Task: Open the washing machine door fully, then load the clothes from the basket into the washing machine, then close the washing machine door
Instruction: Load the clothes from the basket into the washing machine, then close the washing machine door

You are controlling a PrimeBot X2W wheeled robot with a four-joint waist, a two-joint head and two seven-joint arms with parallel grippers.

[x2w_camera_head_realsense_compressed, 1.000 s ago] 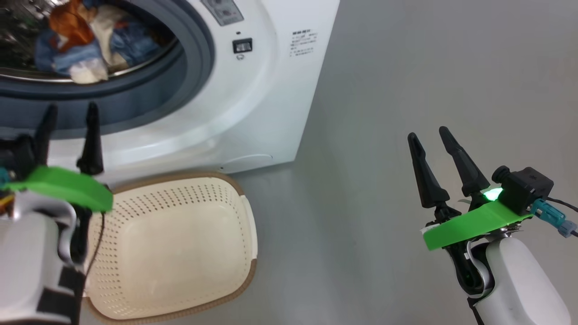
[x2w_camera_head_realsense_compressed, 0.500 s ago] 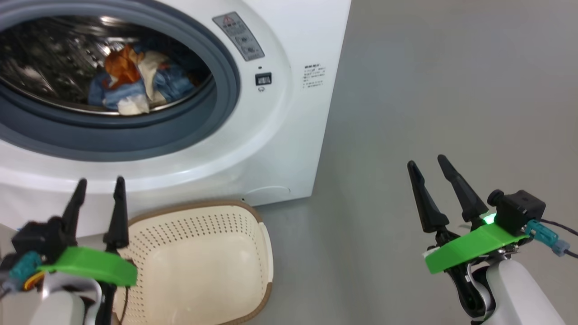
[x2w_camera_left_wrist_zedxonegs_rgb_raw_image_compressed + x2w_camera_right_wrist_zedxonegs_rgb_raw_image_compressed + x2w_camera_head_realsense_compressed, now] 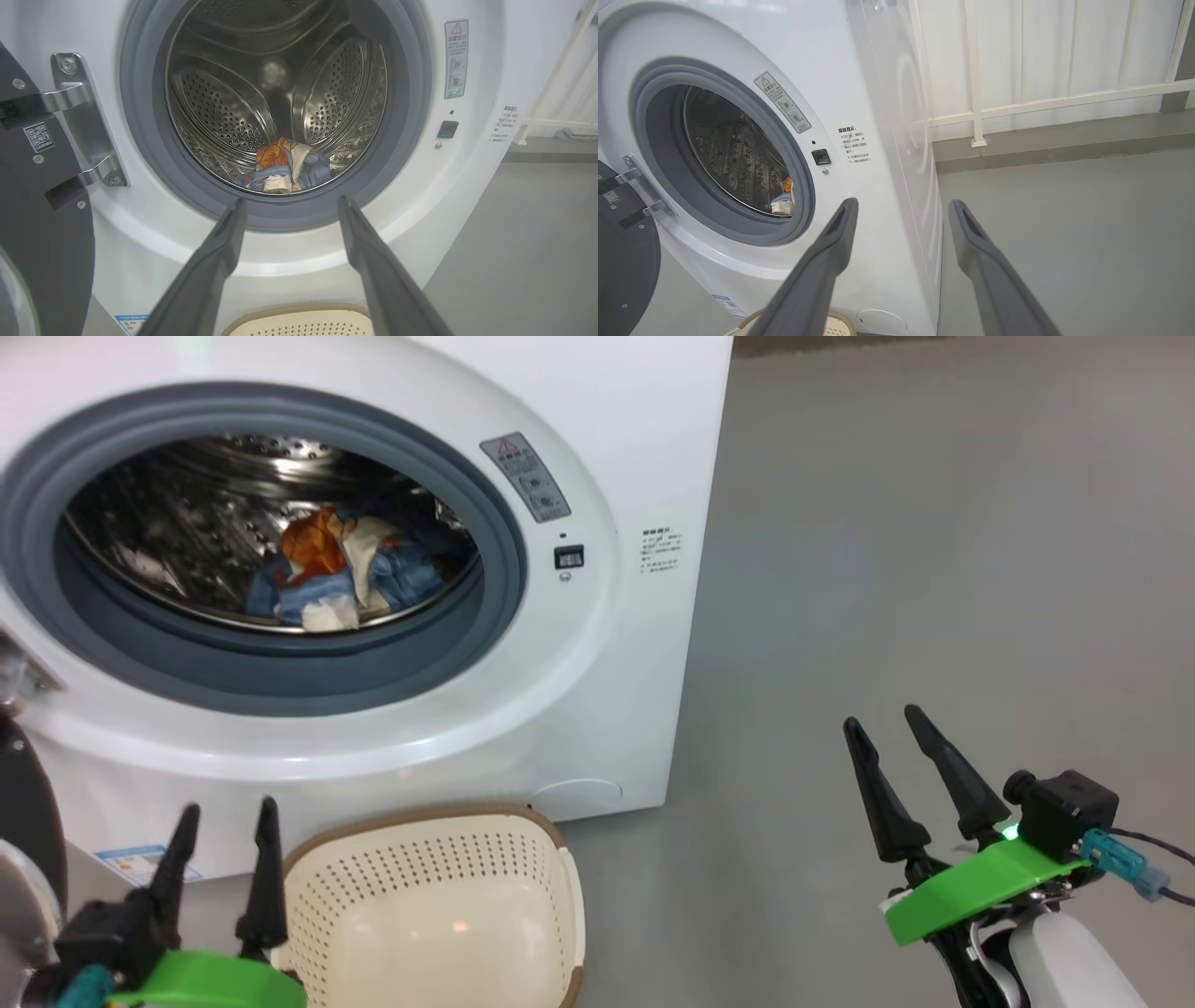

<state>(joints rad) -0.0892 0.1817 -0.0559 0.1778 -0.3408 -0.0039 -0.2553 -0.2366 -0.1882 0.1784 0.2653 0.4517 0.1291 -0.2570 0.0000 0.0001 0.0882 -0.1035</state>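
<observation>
The left jaws stood spread wide and held nothing, their two dark tapered fingers (image 3: 266, 873) rising at the lower left of the head view, before the washing machine (image 3: 597, 644) and just left of the basket (image 3: 425, 817).

Further left hung the washing machine door (image 3: 42, 242). It was swung out on bright steel hinge brackets (image 3: 79, 95), and its dark inner face carried a small square-code label (image 3: 38, 136).

The machine was a white, smooth box with a broad rounded front ring and a grey-blue rubber gasket (image 3: 280, 681) around the mouth. A blue label sticker (image 3: 131, 863) sat low on its front.

The clothes (image 3: 336, 574) lay in a small crumpled heap at the bottom of the drum (image 3: 224, 112), made up of light-blue fabric with orange and white pieces.

The head view caught the heap from above. The left wrist view looked straight in and gave the drum's perforated steel wall and raised ribs.

The basket stood on the floor against the foot of the machine. It was cream perforated plastic with rounded corners and a brown woven-look rim.

A grey warning sticker (image 3: 525, 476) and a small dark latch socket (image 3: 569, 557) sat right of the opening.

The right wrist view added the machine's glossy side panel and a white railing (image 3: 976, 70) behind it.

The right jaws were likewise parted wide and held nothing. Their fingers (image 3: 878, 793) pointed up over the plain grey floor (image 3: 934, 569), well apart from the machine.
</observation>
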